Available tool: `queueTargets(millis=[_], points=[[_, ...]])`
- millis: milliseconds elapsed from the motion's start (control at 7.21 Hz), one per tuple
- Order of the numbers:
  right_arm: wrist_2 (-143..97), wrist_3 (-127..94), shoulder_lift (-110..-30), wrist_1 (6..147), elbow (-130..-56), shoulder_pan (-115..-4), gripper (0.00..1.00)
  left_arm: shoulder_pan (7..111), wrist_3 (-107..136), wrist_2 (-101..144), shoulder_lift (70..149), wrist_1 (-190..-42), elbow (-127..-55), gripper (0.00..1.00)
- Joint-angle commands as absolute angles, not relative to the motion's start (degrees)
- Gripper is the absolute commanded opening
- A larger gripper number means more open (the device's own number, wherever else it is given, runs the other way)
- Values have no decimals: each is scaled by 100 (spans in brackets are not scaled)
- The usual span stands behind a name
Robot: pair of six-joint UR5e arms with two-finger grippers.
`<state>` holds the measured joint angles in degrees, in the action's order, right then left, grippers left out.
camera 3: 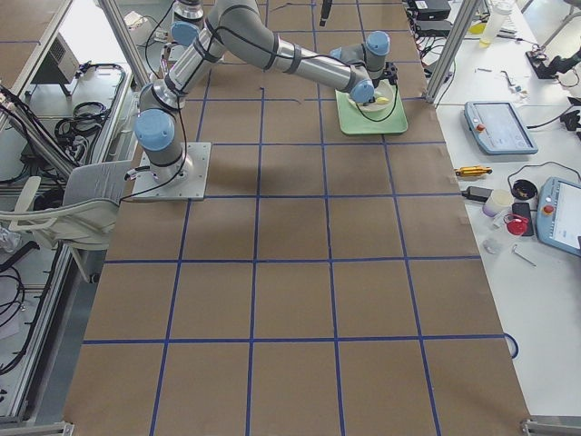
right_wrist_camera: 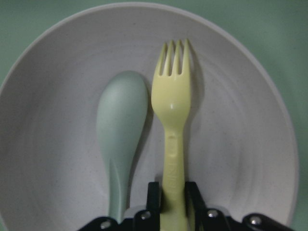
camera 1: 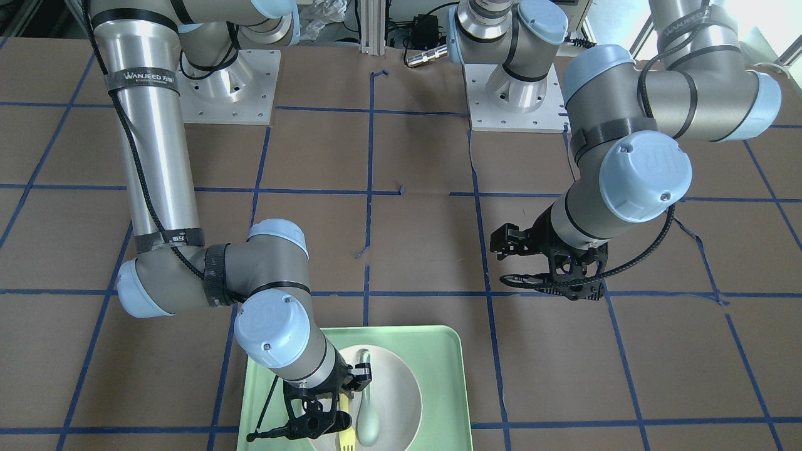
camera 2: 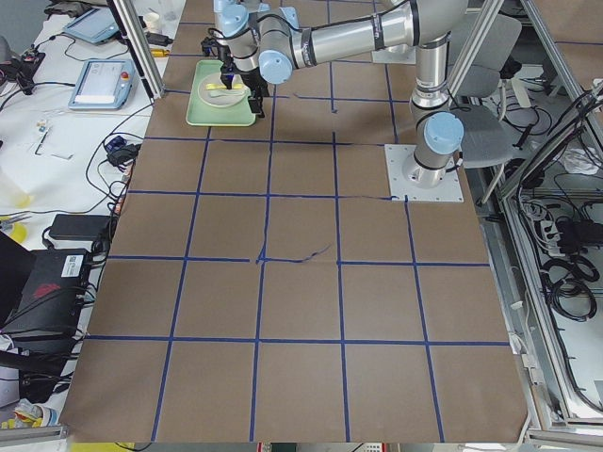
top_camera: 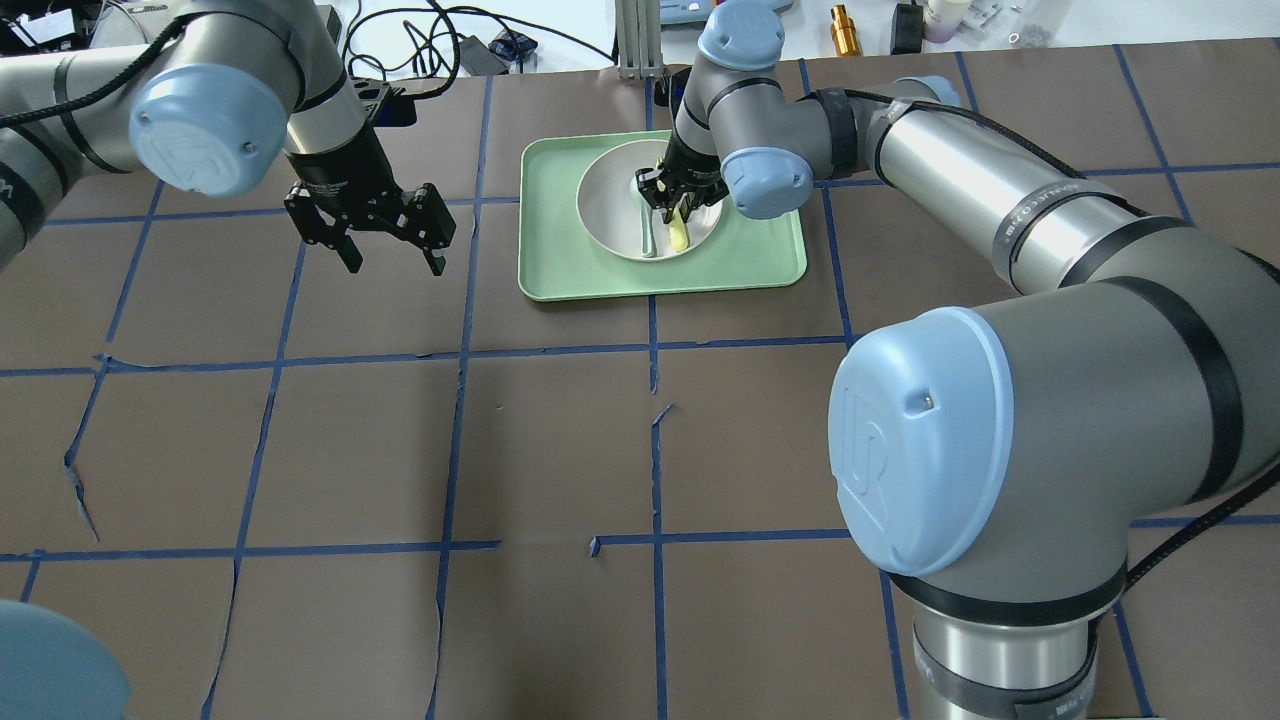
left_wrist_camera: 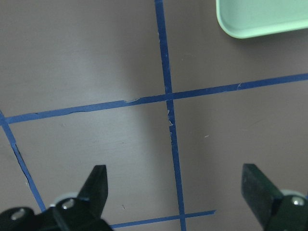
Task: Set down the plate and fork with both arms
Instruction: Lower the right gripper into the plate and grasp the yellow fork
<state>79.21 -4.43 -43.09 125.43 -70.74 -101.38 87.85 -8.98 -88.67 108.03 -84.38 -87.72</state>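
Note:
The off-white plate (right_wrist_camera: pixel 240 144) sits in the mint-green tray (top_camera: pixel 560 270) at the far middle of the table; it also shows in the overhead view (top_camera: pixel 610 195). The pale-yellow fork (right_wrist_camera: pixel 173 96) lies along the plate's middle, next to a grey-green spoon (right_wrist_camera: pixel 120 125). My right gripper (right_wrist_camera: pixel 173 192) is part open around the fork's handle end; it also shows over the plate in the overhead view (top_camera: pixel 680 205). I cannot tell if the fork is raised off the plate. My left gripper (top_camera: pixel 396 262) is open and empty, above the bare table to the left of the tray.
The brown table carries a grid of blue tape lines (left_wrist_camera: pixel 168 96). A corner of the tray (left_wrist_camera: pixel 260 19) shows in the left wrist view. Cables and small tools (top_camera: pixel 840 15) lie beyond the table's far edge.

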Motion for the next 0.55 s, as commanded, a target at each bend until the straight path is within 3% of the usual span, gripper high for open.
queueTargets(millis=[0,139,416], points=[[7936,-431,-4315,12542,-7084,-10160,5,8754,-905,-8868,10776,-8437,-8771,100],[7937,-465,-4315,12542,-7075,-10169,0,8719,-905,-8868,10767,-8437,-8780,100],[7937,-588,-4359,12533,-7075,-10169,0,8719,-905,-8868,10767,-8429,-8771,100]])
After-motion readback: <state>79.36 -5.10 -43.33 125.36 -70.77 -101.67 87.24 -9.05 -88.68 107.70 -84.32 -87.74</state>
